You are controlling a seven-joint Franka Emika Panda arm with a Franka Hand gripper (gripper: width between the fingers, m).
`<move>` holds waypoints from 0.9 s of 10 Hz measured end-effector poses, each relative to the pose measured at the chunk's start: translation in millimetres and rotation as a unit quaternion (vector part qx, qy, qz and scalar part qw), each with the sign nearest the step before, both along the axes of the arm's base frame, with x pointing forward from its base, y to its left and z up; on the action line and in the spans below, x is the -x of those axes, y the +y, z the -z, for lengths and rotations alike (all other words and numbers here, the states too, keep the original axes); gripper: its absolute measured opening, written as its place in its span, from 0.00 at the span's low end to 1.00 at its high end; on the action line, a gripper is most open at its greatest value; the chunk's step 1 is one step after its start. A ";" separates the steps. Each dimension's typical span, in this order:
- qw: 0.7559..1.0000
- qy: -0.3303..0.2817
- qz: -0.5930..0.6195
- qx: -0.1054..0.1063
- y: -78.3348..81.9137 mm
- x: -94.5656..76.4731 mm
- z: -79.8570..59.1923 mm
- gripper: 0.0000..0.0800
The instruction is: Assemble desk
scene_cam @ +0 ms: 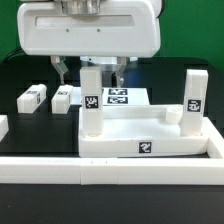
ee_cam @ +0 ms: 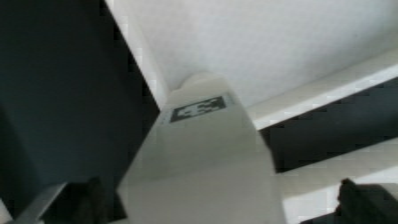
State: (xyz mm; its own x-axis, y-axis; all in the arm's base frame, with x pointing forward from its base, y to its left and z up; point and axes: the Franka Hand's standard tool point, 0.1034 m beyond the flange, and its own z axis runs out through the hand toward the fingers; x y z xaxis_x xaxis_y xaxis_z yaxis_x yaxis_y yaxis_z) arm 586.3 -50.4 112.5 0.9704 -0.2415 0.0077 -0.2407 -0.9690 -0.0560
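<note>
I found the gripper (scene_cam: pixel 91 74) spread wide, its fingers (scene_cam: pixel 63 71) flanking the upright leg (scene_cam: pixel 91 108) and apparently clear of it. That leg stood in the desk top (scene_cam: pixel 150 133) corner on the exterior view's left, and a second leg (scene_cam: pixel 193 95) stood at the right corner. Two loose legs (scene_cam: pixel 33 97) lay on the black table (scene_cam: pixel 20 130) farther left. In the wrist view the upright leg (ee_cam: pixel 199 150) filled the middle.
</note>
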 end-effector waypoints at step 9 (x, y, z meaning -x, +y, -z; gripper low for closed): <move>0.999 -0.014 -0.051 0.007 -5.0 1.0 3.9 0.36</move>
